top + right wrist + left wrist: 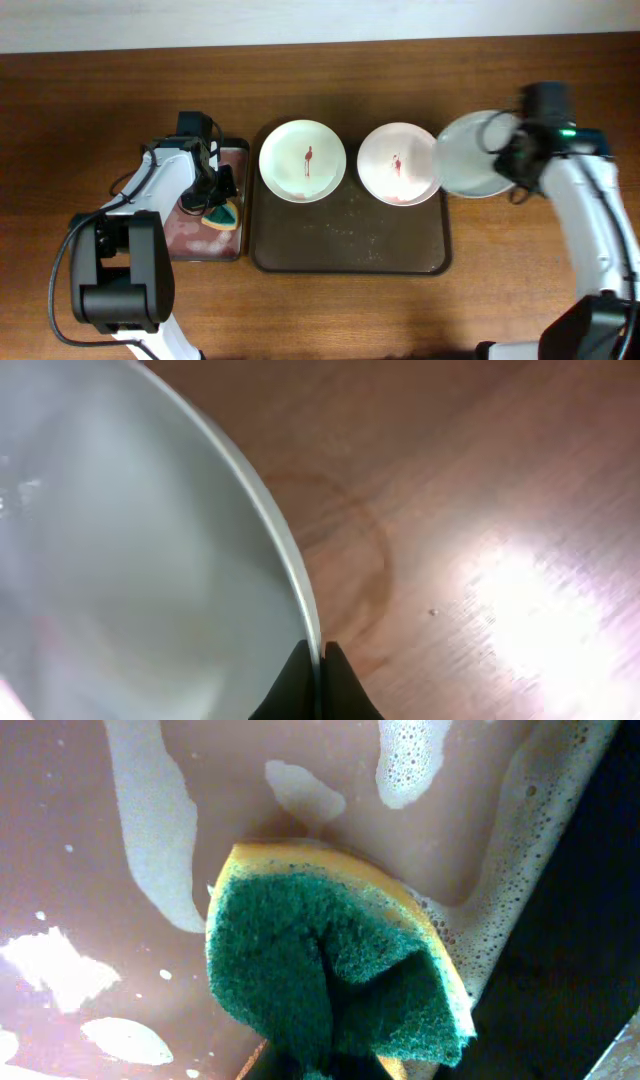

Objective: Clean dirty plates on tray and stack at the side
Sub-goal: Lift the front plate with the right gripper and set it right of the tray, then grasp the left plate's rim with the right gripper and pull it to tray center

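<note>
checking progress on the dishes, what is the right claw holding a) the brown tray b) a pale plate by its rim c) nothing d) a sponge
b, the right claw is shut on the rim of the pale plate; the sponge is in the left claw.

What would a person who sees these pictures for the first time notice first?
The red smear on the cream-white plate and another on the pinkish-white plate stand out, both plates lying on the dark brown tray. At the tray's right edge the right fingers pinch the rim of the pale mint plate. On the left, a green sponge, pinched into a fold, is in the small soapy tray.
</note>
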